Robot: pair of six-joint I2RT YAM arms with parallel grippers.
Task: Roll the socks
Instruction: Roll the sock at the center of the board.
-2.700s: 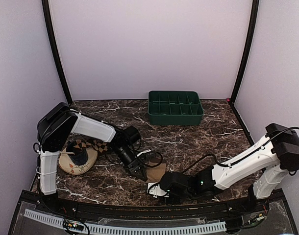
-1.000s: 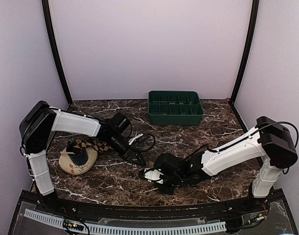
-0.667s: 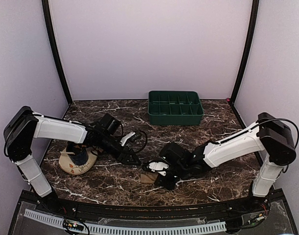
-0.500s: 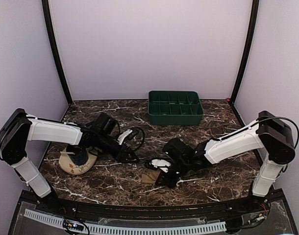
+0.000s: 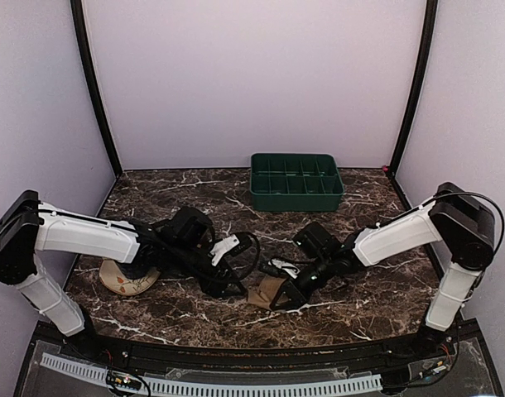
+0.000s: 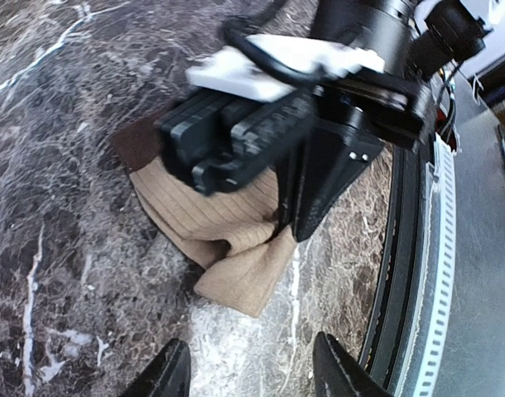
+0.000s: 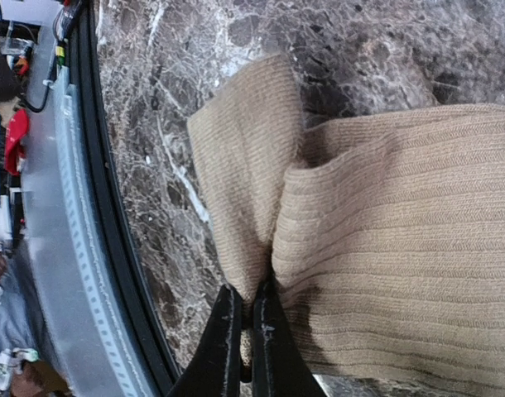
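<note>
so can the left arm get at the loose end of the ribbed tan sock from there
Probably yes. The left gripper is open and faces the ribbed tan sock, whose loose flap lies bare on the marble table before it. The right gripper pinches only the fold farther along.

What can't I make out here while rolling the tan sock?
Top view: the left arm covers most of the cream dish; its contents are hidden.
Top view: the tan sock is small and partly under the right gripper.
Right wrist view: the tan sock runs off the right and bottom edges.
Left wrist view: the right gripper is blurred and hides the sock's far part.
</note>
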